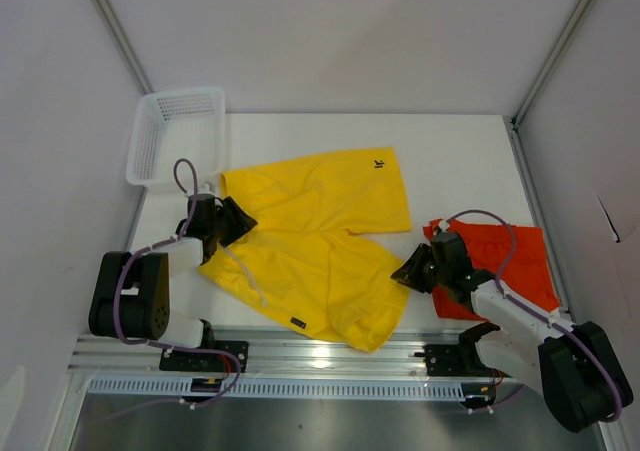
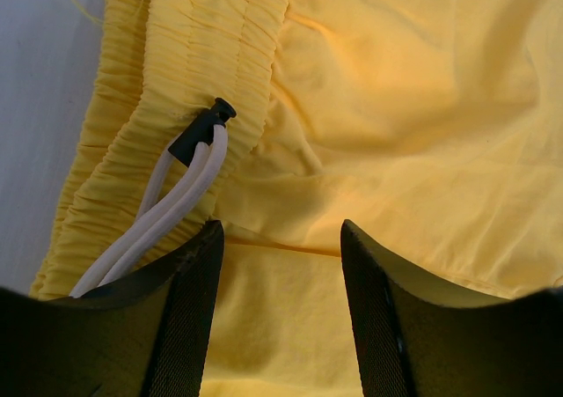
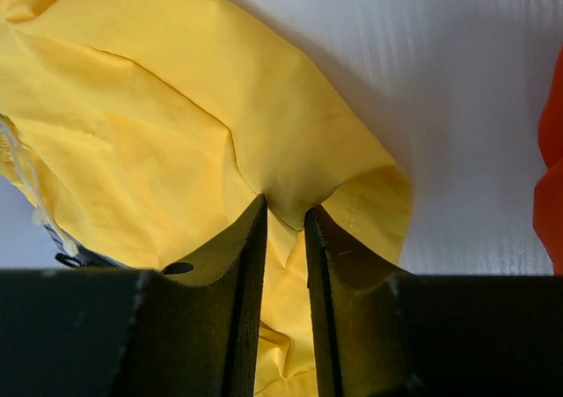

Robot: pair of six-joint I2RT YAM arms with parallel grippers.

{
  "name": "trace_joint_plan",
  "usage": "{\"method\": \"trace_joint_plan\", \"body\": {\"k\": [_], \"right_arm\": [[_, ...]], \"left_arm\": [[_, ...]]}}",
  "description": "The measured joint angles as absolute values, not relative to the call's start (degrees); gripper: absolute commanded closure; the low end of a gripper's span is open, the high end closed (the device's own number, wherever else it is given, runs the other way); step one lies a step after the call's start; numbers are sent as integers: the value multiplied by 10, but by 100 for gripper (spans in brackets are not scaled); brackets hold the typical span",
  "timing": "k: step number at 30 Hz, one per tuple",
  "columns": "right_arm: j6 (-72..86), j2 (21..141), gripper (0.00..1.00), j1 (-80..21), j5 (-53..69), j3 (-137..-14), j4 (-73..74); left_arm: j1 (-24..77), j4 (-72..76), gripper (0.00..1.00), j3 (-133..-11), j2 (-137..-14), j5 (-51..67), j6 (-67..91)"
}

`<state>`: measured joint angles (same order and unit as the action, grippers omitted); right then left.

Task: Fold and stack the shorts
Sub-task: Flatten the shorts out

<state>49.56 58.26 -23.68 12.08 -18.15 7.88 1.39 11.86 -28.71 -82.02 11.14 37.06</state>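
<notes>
on a matte white table (image 1: 460,161), boxed in by plain pale walls with metal corner posts. white mesh basket (image 1: 175,131) at the ten o'clock corner.

yellow shorts (image 1: 310,241) spread mid-table: thin smooth weave, creased. the gathered, ribbed waistband faces nine o'clock. small black logo (image 1: 378,160) on the leg toward one o'clock. round white drawstring (image 2: 176,203) runs doubled through a black toggle (image 2: 198,133).

orange-red shorts (image 1: 520,256) lie at four o'clock, rumpled, partly under my right arm, apart from the yellow pair.

my left pincer (image 1: 238,221) sits low at the waistband, jaws apart, clamping nothing.

my right pincer (image 3: 286,208) is closing on the yellow shorts' hem at their four o'clock edge. the cloth puckers into the narrow gap.
</notes>
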Motion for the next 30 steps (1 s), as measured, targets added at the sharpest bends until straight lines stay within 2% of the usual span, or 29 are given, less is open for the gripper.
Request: {"method": "trace_joint_plan", "body": {"k": [5, 7, 10, 13, 14, 15, 19, 20, 25, 30], "right_arm": [[528, 562, 63, -238, 120, -147, 31], [536, 553, 62, -238, 120, -136, 19], [545, 555, 67, -237, 121, -132, 4], [550, 561, 78, -234, 126, -132, -16], [552, 564, 86, -233, 127, -132, -22], [554, 566, 89, -232, 129, -132, -26], [559, 561, 95, -223, 134, -132, -31], [560, 554, 99, -218, 136, -132, -31], [559, 505, 100, -166, 151, -136, -18], [560, 493, 100, -72, 192, -139, -17]], "left_arm": [[14, 119, 41, -287, -820, 112, 371], [14, 119, 41, -287, -820, 112, 371], [14, 119, 41, -287, -820, 112, 370], [14, 119, 41, -287, -820, 112, 370], [14, 119, 41, -287, -820, 112, 371], [14, 119, 41, -287, -820, 112, 370], [14, 119, 41, -287, -820, 111, 370], [14, 119, 41, -287, -820, 112, 370], [14, 120, 42, -286, -820, 112, 370], [13, 120, 42, -286, -820, 112, 371]]}}
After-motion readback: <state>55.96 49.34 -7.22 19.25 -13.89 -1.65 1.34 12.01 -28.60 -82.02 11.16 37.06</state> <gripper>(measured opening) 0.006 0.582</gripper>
